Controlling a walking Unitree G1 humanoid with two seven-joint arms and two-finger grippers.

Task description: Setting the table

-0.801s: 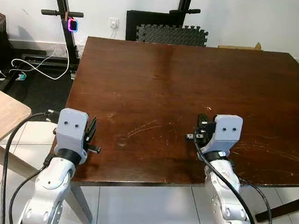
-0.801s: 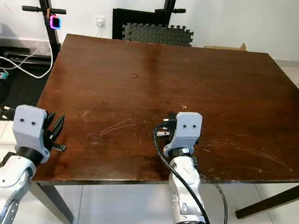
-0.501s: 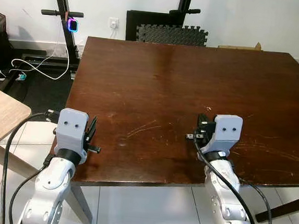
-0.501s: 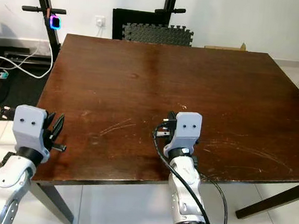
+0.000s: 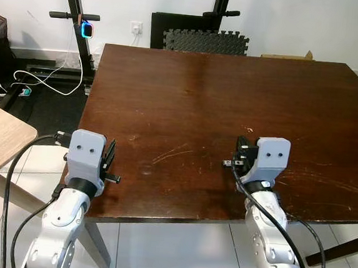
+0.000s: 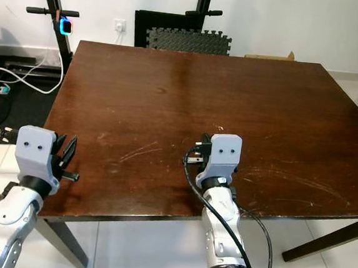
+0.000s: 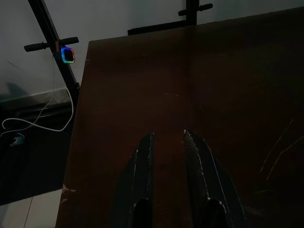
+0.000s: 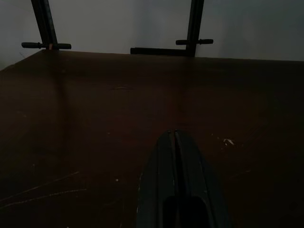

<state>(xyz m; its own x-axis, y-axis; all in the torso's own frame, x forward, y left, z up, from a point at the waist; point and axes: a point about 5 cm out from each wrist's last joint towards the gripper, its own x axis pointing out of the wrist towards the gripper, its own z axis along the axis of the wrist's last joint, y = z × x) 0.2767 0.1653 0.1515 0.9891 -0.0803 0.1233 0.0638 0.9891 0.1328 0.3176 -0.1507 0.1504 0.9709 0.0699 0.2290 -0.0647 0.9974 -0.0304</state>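
Nothing has moved since earlier: in the head views the brown table (image 5: 219,100) lies bare, with no tableware yet, so setting has not begun. Left wrist view: left gripper (image 7: 167,142) parted, empty, at the lower centre. Right wrist view: right gripper (image 8: 175,138) clenched on nothing, lower centre.

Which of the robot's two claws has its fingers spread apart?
The left gripper, by the table's near left corner: a gap shows between its two black fingers. The right gripper, over the table's near edge, has its fingers pressed together.
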